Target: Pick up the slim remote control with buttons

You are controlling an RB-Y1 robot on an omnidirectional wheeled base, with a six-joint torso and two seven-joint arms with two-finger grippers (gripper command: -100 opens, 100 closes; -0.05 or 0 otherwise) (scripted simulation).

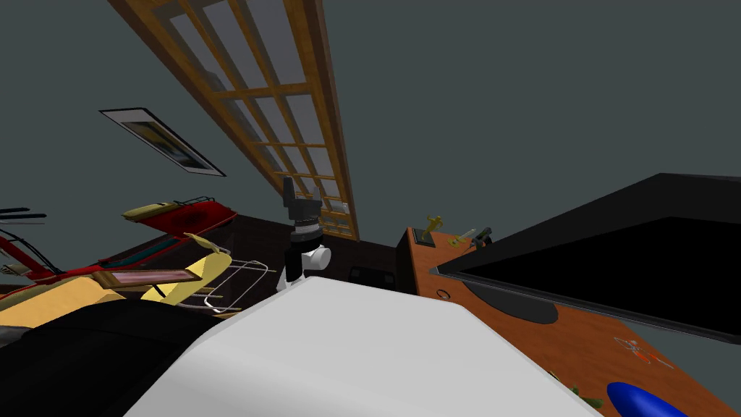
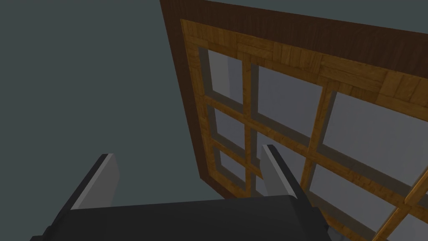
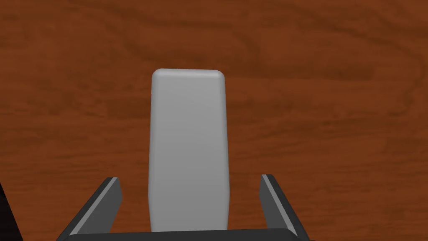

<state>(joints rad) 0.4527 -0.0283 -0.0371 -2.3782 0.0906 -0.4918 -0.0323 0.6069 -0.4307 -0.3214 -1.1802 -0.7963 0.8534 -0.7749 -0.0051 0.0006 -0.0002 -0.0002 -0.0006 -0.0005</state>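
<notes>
Fingers (image 3: 109, 196) of the right gripper (image 3: 190, 180) stand wide open above a reddish-brown wooden table (image 3: 334, 104). Between them the plain grey, slim remote control (image 3: 188, 138) lies flat on the table, a gap at each side, its length running away from the gripper's body. Left of the table the left gripper (image 1: 291, 194) hangs raised, fingers likewise open.
</notes>
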